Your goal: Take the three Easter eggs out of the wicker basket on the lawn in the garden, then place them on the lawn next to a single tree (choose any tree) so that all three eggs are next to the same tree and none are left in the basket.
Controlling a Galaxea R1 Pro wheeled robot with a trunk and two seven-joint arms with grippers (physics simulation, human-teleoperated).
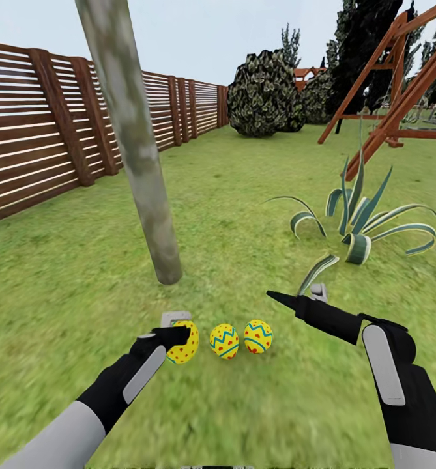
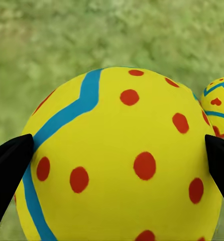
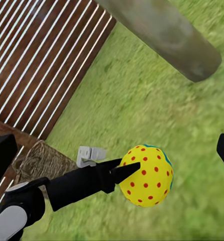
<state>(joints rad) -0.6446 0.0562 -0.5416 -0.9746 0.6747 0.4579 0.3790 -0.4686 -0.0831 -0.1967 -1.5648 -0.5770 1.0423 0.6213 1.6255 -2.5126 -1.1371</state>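
1. Two eggs lie in a row on the lawn [image 1: 244, 221], on the near side of the tree [image 1: 139, 163] trunk: the middle egg [image 1: 224, 341] and the right egg [image 1: 258, 336]; the left egg is held above the grass in the left gripper.
2. The left gripper [image 1: 176, 332] is at the left egg; in the left wrist view its dark fingertips [image 2: 9, 163] sit on either side of that egg [image 2: 119, 160], the jaws set against its sides.
3. The right gripper [image 1: 296, 298] hangs above the grass to the right of the eggs, its jaws apart and holding nothing.
4. In the right wrist view the basket [image 3: 41, 163] sits on the grass by the fence [image 3: 41, 60], well apart from the left egg [image 3: 147, 175].
5. A striped plant [image 1: 358, 228] grows to the right, farther off.
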